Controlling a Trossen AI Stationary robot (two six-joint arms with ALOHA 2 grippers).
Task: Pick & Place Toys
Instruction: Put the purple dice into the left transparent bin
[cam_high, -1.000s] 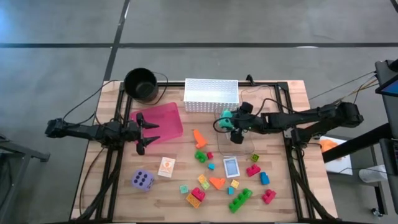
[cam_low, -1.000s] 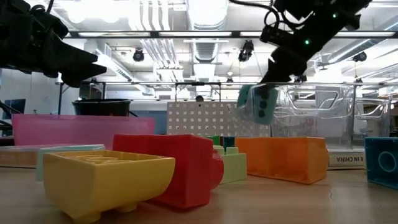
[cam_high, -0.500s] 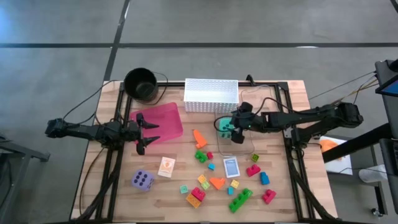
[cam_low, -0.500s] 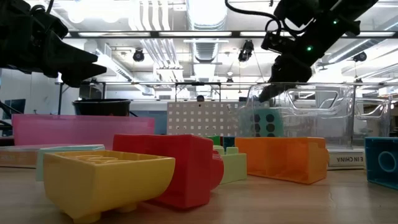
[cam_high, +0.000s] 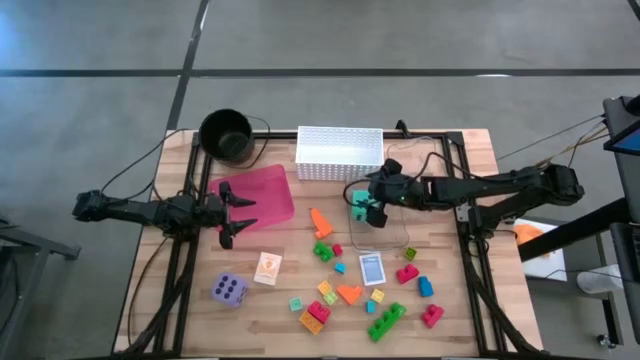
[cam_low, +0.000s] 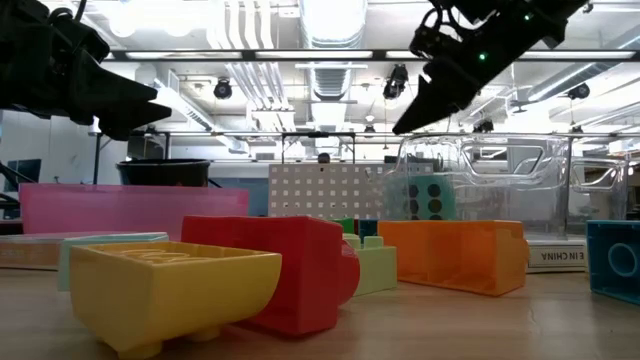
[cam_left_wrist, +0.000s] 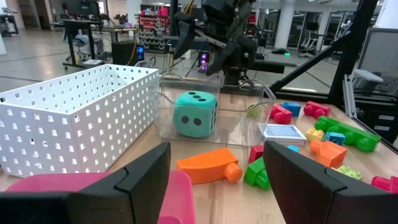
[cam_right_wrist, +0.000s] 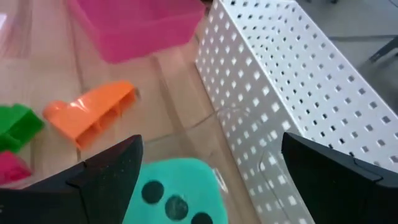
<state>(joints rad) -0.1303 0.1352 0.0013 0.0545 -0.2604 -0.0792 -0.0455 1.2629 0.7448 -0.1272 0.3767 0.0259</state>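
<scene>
A teal die (cam_high: 358, 208) with black dots rests on its underside inside a clear plastic box (cam_high: 386, 236); it also shows in the low view (cam_low: 425, 196) and the left wrist view (cam_left_wrist: 194, 114). My right gripper (cam_high: 368, 195) hangs open above the box's left end, over the die (cam_right_wrist: 177, 194), touching nothing. My left gripper (cam_high: 238, 212) waits open over the pink tray. A purple die (cam_high: 230, 290), two cards (cam_high: 268, 268) (cam_high: 372, 268) and several bright blocks (cam_high: 348, 292) lie on the table's near half.
A white perforated basket (cam_high: 340, 152) stands at the far middle, just behind the clear box. A black pot (cam_high: 226, 135) stands at the far left. An orange block (cam_high: 320, 222) and a green one (cam_high: 322, 250) lie left of the clear box.
My right gripper has carried the teal die a little toward the table's left edge and down into the clear box, let go of it, then risen clear. The die, lifted a second ago, now rests on the box's floor.
</scene>
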